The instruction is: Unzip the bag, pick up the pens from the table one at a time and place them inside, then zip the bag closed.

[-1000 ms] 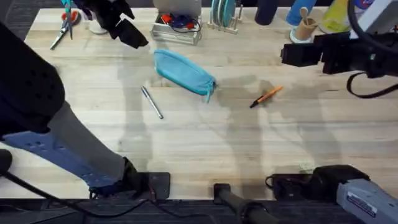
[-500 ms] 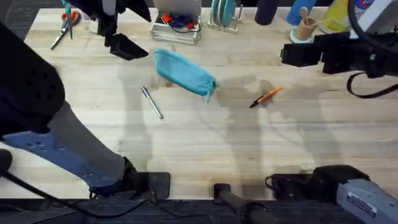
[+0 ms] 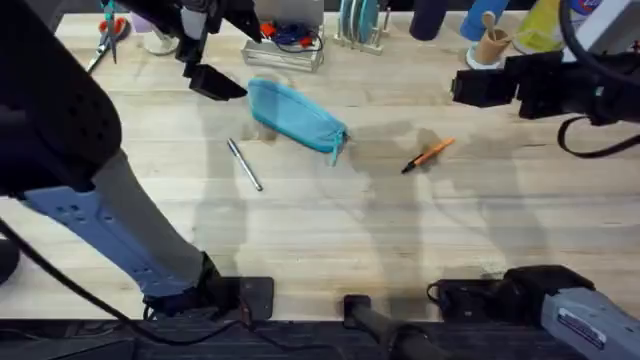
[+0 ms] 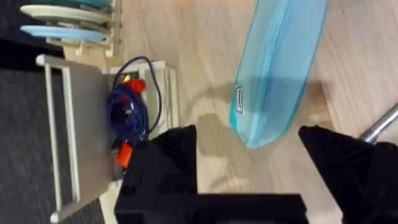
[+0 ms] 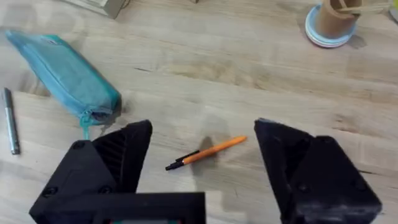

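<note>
The bag [image 3: 296, 114] is lying on the tabletop [image 3: 330, 230] toward the far side, left of centre, stretched diagonally from far-left to near-right, with its zipper line running along the top and a small pull tab hanging at its near-right end [image 5: 85, 118]. It is looking soft and lightly filled, so it will probably sag and slide under a push rather than resist. Judging from this, one tool should be pinning the fabric at one end while the other is taking the tab, since pulling the tab alone would likely just drag the whole pouch.

The left tool [image 4: 249, 165] is hovering just over the bag's far-left end with its fingers spread apart and holding nothing; the rounded end of the pouch is sitting between them in the left wrist view. That end is a sensible place to clamp: the fabric is gathering there and gives something to pinch.

The right tool [image 5: 202, 158] is hanging above the right part of the tabletop, fingers wide apart and empty, with the orange pen [image 3: 429, 154] lying below it, well to the right of the bag. The silver pen [image 3: 244, 164] is resting just near of the bag's left half. Both pens are looking slim, rigid and smooth, lying flat, so they may roll or slip; gripping across the middle of the barrel seems safest.
</note>
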`<move>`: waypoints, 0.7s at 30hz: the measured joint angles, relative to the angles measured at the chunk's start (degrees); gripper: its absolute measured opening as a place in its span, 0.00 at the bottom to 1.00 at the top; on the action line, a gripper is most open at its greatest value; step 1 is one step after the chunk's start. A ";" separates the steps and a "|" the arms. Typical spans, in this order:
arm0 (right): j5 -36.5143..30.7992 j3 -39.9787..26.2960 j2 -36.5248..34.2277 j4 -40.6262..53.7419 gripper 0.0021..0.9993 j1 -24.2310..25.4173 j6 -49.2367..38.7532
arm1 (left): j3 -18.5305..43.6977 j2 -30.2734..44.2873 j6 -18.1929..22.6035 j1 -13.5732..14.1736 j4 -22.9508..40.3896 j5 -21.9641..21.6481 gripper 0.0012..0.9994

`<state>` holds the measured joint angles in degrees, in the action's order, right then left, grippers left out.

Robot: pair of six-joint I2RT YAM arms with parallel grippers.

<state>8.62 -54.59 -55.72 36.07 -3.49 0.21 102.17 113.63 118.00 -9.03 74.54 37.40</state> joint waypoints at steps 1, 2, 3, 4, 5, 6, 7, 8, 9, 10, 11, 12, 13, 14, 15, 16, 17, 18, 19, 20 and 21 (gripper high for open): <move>0.00 0.00 0.00 0.00 1.00 0.00 0.00 | 0.00 0.28 0.00 0.22 -0.02 0.03 0.99; 0.00 0.00 -0.02 0.00 1.00 0.00 0.00 | 0.00 0.67 0.00 0.45 -0.04 0.09 0.99; 0.00 0.00 -0.01 0.00 1.00 0.00 -0.02 | 0.00 1.05 0.00 0.55 -0.04 0.09 0.99; 0.00 0.00 0.00 0.00 1.00 0.00 0.00 | 0.00 1.44 0.02 0.60 -0.04 0.09 0.99; 0.00 0.00 0.00 0.00 1.00 0.00 0.00 | 0.00 1.90 0.01 0.60 -0.05 0.08 0.99; 0.00 0.00 0.00 0.00 1.00 0.00 0.00 | 0.00 2.41 0.02 0.58 -0.02 0.09 0.99; 0.00 0.00 0.00 0.00 1.00 0.00 0.00 | 0.00 2.85 0.02 0.58 0.00 0.09 0.99; 0.00 0.00 0.00 0.01 1.00 0.00 0.00 | 0.00 3.49 0.02 0.56 0.02 0.09 0.99; 0.00 0.00 0.00 0.00 1.00 0.00 0.00 | 0.00 4.16 0.02 0.54 0.00 0.08 0.99; 0.00 0.00 -0.02 0.00 1.00 0.00 0.00 | 0.00 4.80 0.00 0.54 0.03 0.09 0.99; 0.00 0.00 0.00 0.02 1.00 0.00 0.00 | 0.00 5.55 0.00 0.54 0.05 0.07 0.99; 0.00 0.00 0.00 0.01 1.00 0.00 0.00 | 0.00 6.14 0.00 0.54 0.05 0.06 0.99; 0.00 0.00 0.00 0.00 1.00 0.00 0.00 | 0.00 6.66 0.00 0.54 0.07 0.05 0.99; 0.00 0.00 0.00 0.02 1.00 0.00 0.00 | 0.00 7.11 0.01 0.54 0.14 0.03 0.99; 0.00 0.00 -0.01 0.00 1.00 0.00 0.00 | 0.00 7.36 0.01 0.54 0.26 -0.02 0.99; 0.00 0.00 0.00 0.00 1.00 0.00 0.00 | 0.00 7.42 0.00 0.54 0.25 -0.03 0.99; 0.00 0.00 0.00 0.02 1.00 0.00 0.00 | 0.00 7.44 0.00 0.54 0.25 -0.04 0.99; 0.00 0.00 0.00 0.00 1.00 0.00 0.01 | 0.00 7.42 0.02 0.54 0.28 0.01 0.99; 0.00 0.00 0.00 0.00 1.00 0.00 0.02 | 0.00 7.42 0.02 0.54 0.27 0.03 0.99; 0.00 0.00 -0.02 0.00 1.00 0.00 0.00 | 0.00 7.42 0.00 0.54 0.25 0.00 0.99; 0.00 0.00 -0.01 0.00 1.00 0.00 0.00 | 0.00 7.42 0.00 0.54 0.27 -0.02 0.99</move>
<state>8.62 -54.59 -55.73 36.07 -3.49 0.21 102.17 121.05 118.00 -8.49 74.81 37.39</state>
